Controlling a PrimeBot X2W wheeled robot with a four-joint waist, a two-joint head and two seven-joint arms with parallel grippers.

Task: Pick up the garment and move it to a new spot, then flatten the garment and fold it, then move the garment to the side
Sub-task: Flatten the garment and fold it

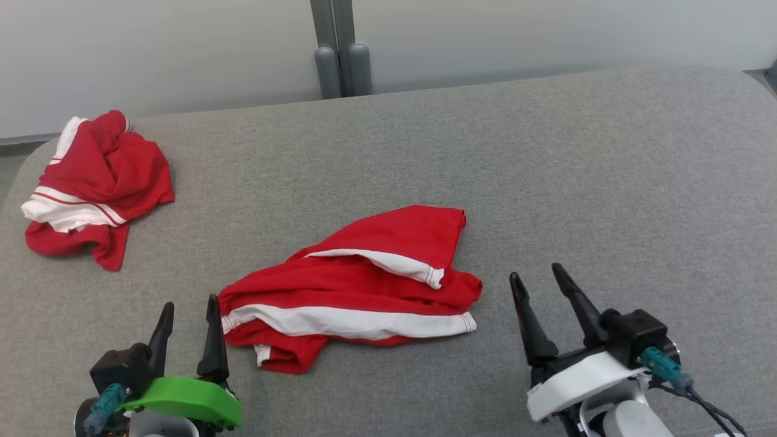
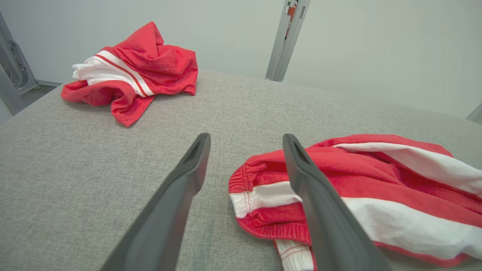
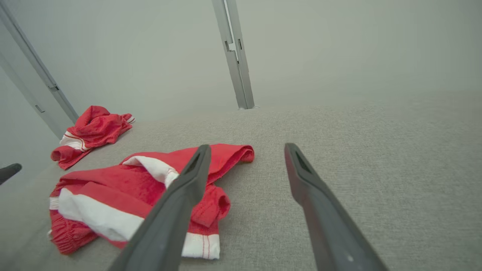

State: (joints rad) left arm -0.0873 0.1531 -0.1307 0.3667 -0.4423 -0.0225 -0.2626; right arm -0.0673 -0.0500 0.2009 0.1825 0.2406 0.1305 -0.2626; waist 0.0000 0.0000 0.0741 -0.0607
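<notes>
A red garment [image 1: 358, 291] with white stripes lies loosely bunched on the grey fabric surface [image 1: 576, 182], near the front middle. My left gripper [image 1: 189, 306] stands open just beside its left end, holding nothing. In the left wrist view the garment's elastic waistband [image 2: 256, 195] lies on the surface past the left gripper [image 2: 246, 141], partly behind the right-hand finger. My right gripper [image 1: 536, 274] is open and empty a short way off the garment's right end. In the right wrist view the garment [image 3: 113, 188] lies left of and behind the right gripper [image 3: 247, 148].
A second red and white garment [image 1: 97, 182] lies crumpled at the far left corner, also in the left wrist view [image 2: 139, 67] and right wrist view [image 3: 94, 131]. Grey posts [image 1: 340, 67] stand behind the far edge against a pale wall. Bare surface stretches right.
</notes>
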